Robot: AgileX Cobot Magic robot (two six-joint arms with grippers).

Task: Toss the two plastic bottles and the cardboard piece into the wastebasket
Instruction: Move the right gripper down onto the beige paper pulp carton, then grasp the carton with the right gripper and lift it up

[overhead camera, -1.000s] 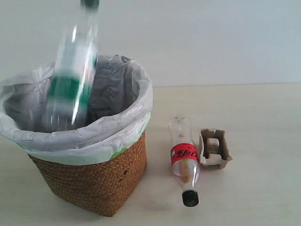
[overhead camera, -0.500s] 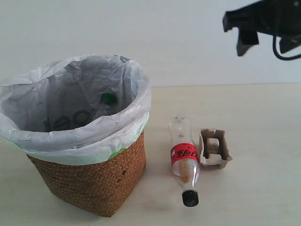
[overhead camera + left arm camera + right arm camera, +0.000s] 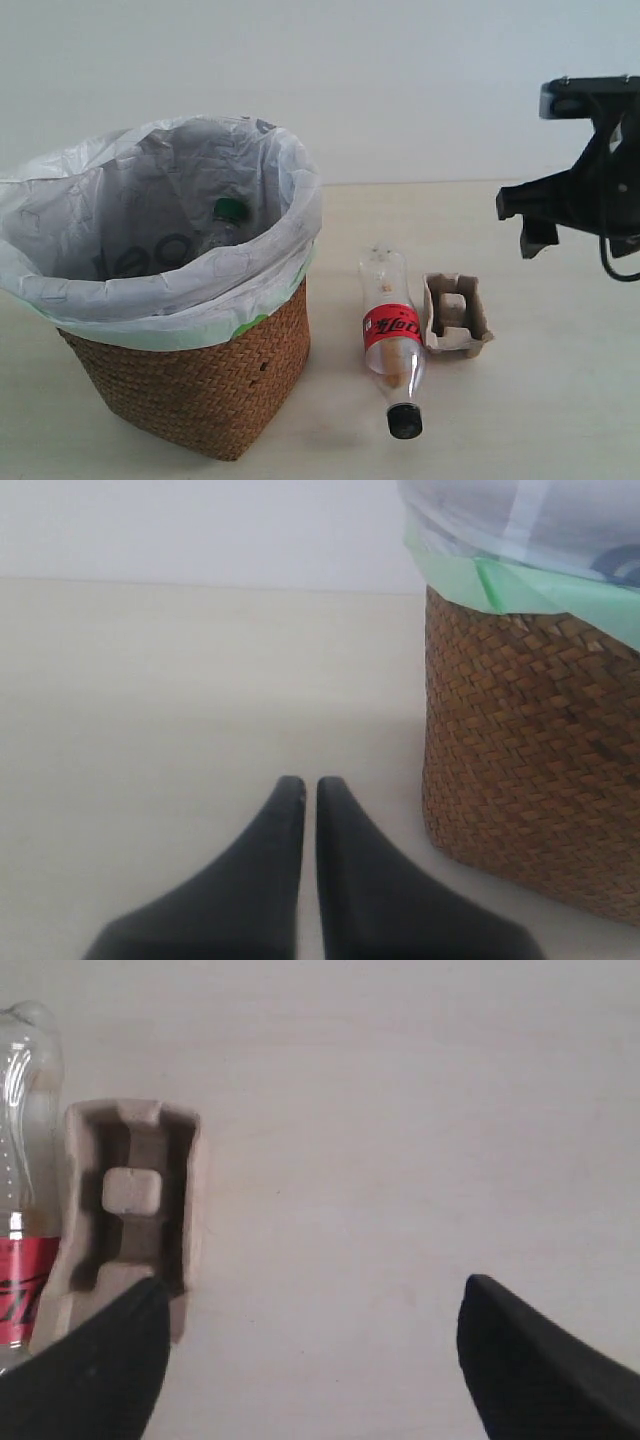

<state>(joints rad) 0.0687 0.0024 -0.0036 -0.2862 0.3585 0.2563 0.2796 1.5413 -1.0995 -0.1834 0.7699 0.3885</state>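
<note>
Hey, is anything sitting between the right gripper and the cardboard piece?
Nothing visible does. The right gripper hangs open over bare table just beside the cardboard piece. The red-label bottle lies on the piece's other side, out of the path.

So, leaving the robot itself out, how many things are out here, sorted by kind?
Wastebasket: 1
Plastic bottles: 2, the green-capped bottle inside the wastebasket and the red-labelled bottle lying on the table
Cardboard piece: 1
Total: 4
</note>
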